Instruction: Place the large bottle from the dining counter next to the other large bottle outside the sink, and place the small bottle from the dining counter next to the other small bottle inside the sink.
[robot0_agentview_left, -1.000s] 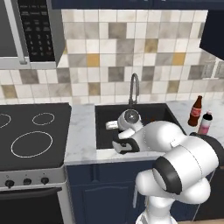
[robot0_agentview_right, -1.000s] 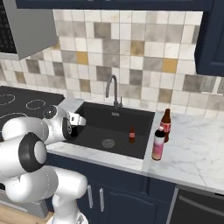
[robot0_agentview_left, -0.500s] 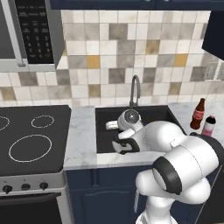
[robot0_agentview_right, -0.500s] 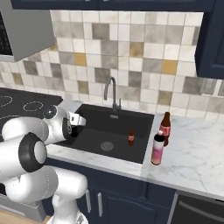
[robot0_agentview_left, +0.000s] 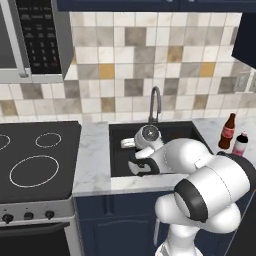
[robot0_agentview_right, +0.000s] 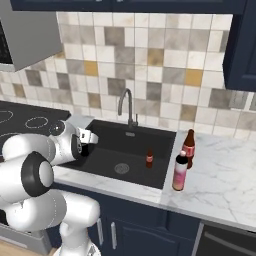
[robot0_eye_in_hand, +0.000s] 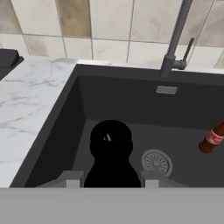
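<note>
Over the sink (robot0_eye_in_hand: 52, 131), the fingers (robot0_eye_in_hand: 111, 178) stay clamped on the small black bottle (robot0_eye_in_hand: 111, 153).

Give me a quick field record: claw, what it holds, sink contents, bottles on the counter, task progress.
claw: shut on the held bottle, dark, seen from above, over the sink's left side
sink: one small bottle, upright, right of the drain
counter: brown bottle and pink bottle, upright, close together, right of the sink
large-bottle step: looks done
small-bottle step: not yet done; held bottle well apart from the small bottle
</note>
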